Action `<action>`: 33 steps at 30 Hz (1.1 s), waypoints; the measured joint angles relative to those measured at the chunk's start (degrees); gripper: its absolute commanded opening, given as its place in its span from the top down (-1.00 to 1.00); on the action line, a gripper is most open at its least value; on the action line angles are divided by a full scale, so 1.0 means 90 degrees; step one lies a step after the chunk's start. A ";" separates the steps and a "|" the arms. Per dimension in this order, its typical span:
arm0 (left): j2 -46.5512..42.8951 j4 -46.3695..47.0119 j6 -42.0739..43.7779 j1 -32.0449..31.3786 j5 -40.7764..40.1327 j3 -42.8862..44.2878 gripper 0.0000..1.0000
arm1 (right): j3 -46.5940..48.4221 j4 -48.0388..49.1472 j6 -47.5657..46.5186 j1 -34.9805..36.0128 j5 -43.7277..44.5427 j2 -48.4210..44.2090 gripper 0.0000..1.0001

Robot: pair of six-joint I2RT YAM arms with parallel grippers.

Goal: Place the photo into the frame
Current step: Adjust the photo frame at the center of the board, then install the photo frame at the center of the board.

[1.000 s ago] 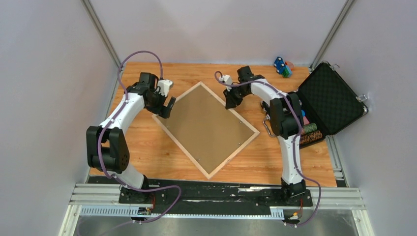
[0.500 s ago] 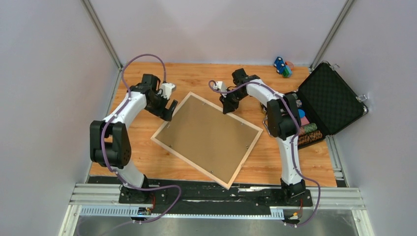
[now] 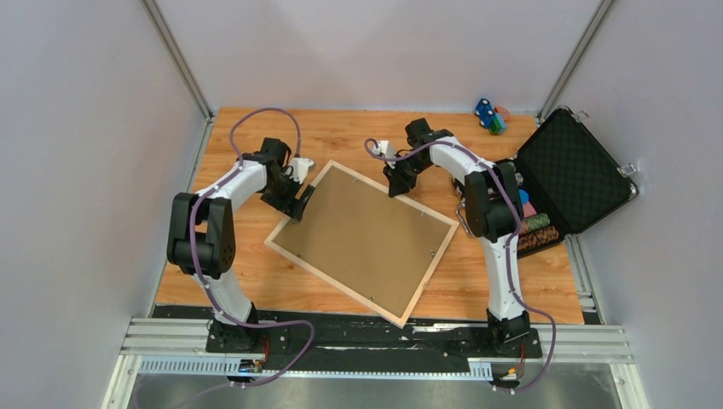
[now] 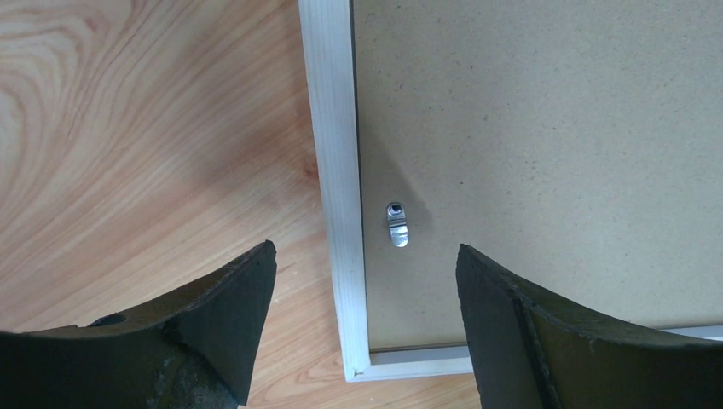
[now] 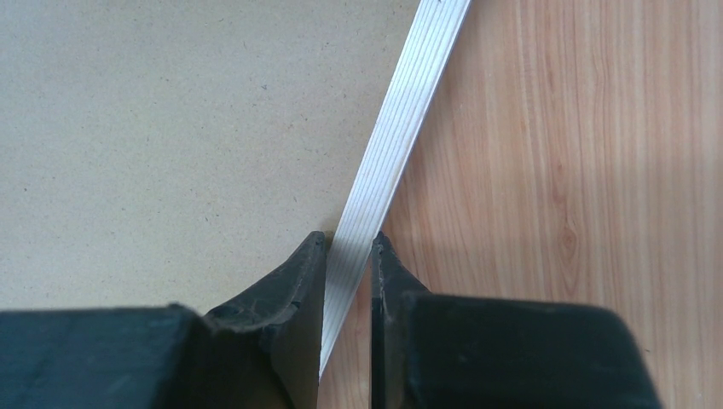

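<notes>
The frame (image 3: 332, 284) lies face down on the table, a pale wood rim around the brown backing board (image 3: 362, 239). The photo is hidden or out of view. My left gripper (image 3: 298, 200) is open and empty, its jaws straddling the frame's left corner. In the left wrist view (image 4: 367, 251) the rim (image 4: 334, 170) and a metal clip (image 4: 396, 225) lie between the fingers. My right gripper (image 3: 399, 181) is shut on the frame's far edge. In the right wrist view (image 5: 349, 243) the fingers pinch the white rim (image 5: 401, 128) beside the board (image 5: 170, 128).
An open black case (image 3: 571, 170) stands at the right edge of the table with stacked chips (image 3: 537, 230) in it. Small toy cars (image 3: 490, 115) sit at the back right. Grey walls close in the table on three sides.
The frame has turned counterclockwise and shifted toward the near edge with my right gripper on its far edge. My left gripper has moved in over the frame's left corner.
</notes>
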 measured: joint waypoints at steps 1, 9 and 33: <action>0.0022 0.0017 0.0000 -0.0015 -0.0027 0.0000 -0.64 | -0.0007 0.0007 0.0000 -0.0005 -0.0007 0.0000 1.00; 0.0070 0.0274 0.0012 -0.0117 -0.0381 -0.0155 -0.42 | -0.0095 0.0104 0.0044 -0.0051 -0.0126 -0.0012 1.00; 0.0175 0.0522 0.0058 -0.0325 -0.0653 -0.0306 0.04 | -0.0274 0.0299 0.0117 -0.0058 -0.0134 -0.0104 1.00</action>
